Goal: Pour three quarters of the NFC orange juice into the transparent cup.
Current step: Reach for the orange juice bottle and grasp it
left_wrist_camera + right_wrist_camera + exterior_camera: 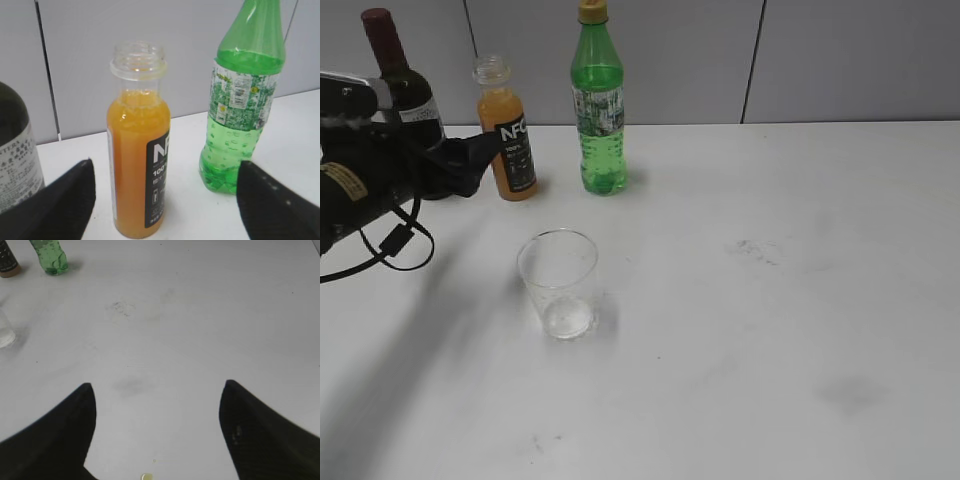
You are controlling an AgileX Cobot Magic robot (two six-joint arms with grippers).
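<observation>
Down at the near side of the table [800, 400], the right gripper [156, 432] is hanging over bare surface, fingers spread wide and holding nothing, well apart from everything that matters. Moving up the table, the transparent cup [558, 284] is standing upright and empty, with open room all round it. Further back, the left gripper [165, 192] is sitting level with the NFC orange juice [508, 135], jaws wide apart and framing the bottle in the wrist view, not yet touching it. The bottle is standing straight ahead of those jaws, long axis vertical, cap off, nearly full. The left arm is clearly the nearer one. Room is looking tight: the wine bottle [402, 80] is crowding one side, the green soda bottle [598, 105] standing near on the other, the wall [820, 60] just behind.
</observation>
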